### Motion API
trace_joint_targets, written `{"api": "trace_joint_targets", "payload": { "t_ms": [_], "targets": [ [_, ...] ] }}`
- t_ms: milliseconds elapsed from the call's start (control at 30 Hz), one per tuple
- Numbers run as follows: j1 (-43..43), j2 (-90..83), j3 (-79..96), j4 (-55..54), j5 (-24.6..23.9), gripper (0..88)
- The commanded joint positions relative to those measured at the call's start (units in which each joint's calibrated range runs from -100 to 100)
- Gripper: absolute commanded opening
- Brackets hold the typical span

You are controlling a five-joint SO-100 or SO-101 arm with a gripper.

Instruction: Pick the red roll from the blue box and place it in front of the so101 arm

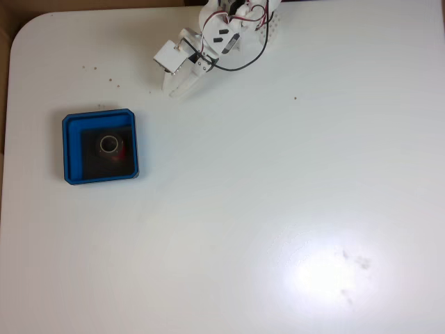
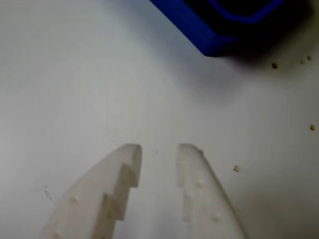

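Observation:
The blue box (image 1: 70,149) lies at the left of the white table in the fixed view. Inside it, on the black floor, sits the red roll (image 1: 119,149), its pale core facing up. The so101 arm (image 1: 229,31) reaches in from the top edge. Its gripper (image 1: 172,92) points down-left, well above and to the right of the box and apart from it. In the wrist view the gripper (image 2: 157,149) is open over bare table with nothing between its white fingers (image 2: 114,184), and a corner of the blue box (image 2: 209,35) shows at the top.
Small dark crumbs (image 1: 90,68) dot the table near the gripper, and crumbs (image 2: 236,169) lie right of the fingers. The table's rounded corner (image 1: 21,31) and left edge are close behind the box. Wide bare tabletop (image 1: 278,209) spreads to the right and below.

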Motion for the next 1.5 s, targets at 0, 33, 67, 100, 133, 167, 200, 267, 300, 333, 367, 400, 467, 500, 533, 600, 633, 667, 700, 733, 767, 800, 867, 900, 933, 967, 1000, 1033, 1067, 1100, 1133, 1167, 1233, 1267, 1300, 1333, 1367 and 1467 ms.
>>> {"api": "trace_joint_targets", "payload": {
  "t_ms": [0, 33, 67, 100, 133, 167, 200, 267, 300, 333, 367, 400, 467, 500, 533, 600, 633, 667, 700, 733, 767, 800, 867, 900, 933, 967, 1000, 1033, 1067, 1100, 1133, 1167, 1233, 1267, 1300, 1333, 1367, 1467],
  "targets": [
    [2.3, -2.9, 0.7, -1.0, 0.2, 0.7],
    [2.2, -2.9, 0.7, -1.0, 0.2, 0.7],
    [2.2, -2.9, 0.6, -1.1, 0.2, 0.7],
    [2.2, -2.8, 0.2, -1.4, 0.2, 0.7],
    [2.2, -2.6, -0.9, -1.5, 0.2, 0.7],
    [2.2, -2.1, -2.3, -1.6, 0.2, 0.7],
    [2.2, -1.5, -4.0, -1.6, 0.2, 0.7],
    [2.2, 1.1, -8.4, -1.6, 0.2, 0.7],
    [2.2, 4.0, -11.3, -1.6, 0.2, 0.7],
    [2.2, 7.8, -14.6, -1.6, 0.2, 0.7],
    [2.2, 12.5, -18.2, -1.6, 0.2, 0.7],
    [2.2, 17.7, -22.5, -1.6, 0.2, 0.7],
    [2.1, 27.6, -31.5, -1.6, 0.2, 0.7],
    [2.1, 32.9, -36.4, -1.6, 0.2, 0.7],
    [2.1, 38.2, -41.3, -1.6, 0.2, 0.7],
    [2.1, 48.9, -50.8, -1.6, 0.2, 0.7],
    [2.1, 53.8, -55.2, -1.6, 0.2, 0.7],
    [2.1, 58.7, -59.2, -1.6, 0.2, 0.7],
    [2.1, 63.2, -63.2, -1.5, -0.1, 0.7],
    [2.1, 67.6, -66.7, -1.5, -0.2, 0.7],
    [2.1, 71.4, -70.2, -1.5, -0.2, 0.7],
    [2.1, 75.2, -73.2, -1.5, -0.2, 0.7],
    [2.1, 82.1, -78.6, -1.5, -0.2, 0.7],
    [2.1, 85.7, -81.0, -1.5, -0.2, 0.7],
    [2.1, 89.2, -83.3, -1.5, -0.2, 0.7],
    [2.1, 92.7, -85.5, -1.5, -0.3, 0.7],
    [2.1, 95.9, -87.9, -1.5, -0.3, 0.7],
    [2.1, 99.2, -90.1, -1.5, -0.3, 0.8],
    [2.1, 102.0, -92.5, -1.5, -0.3, 0.8],
    [2.1, 104.5, -95.0, -1.5, -0.3, 0.8],
    [2.2, 106.5, -97.6, -1.5, -0.3, 0.9],
    [2.4, 108.1, -99.8, -1.5, -0.3, 1.3],
    [2.6, 110.4, -102.6, -1.5, -0.3, 3.6],
    [2.7, 111.0, -103.1, -1.5, -0.3, 5.7],
    [2.8, 111.2, -103.1, -1.4, -0.4, 8.1],
    [2.8, 111.2, -103.1, -1.3, -0.4, 10.8],
    [2.9, 111.3, -103.0, -1.2, -0.4, 13.6],
    [3.5, 111.3, -103.0, -1.1, -0.5, 20.8]
  ]
}}
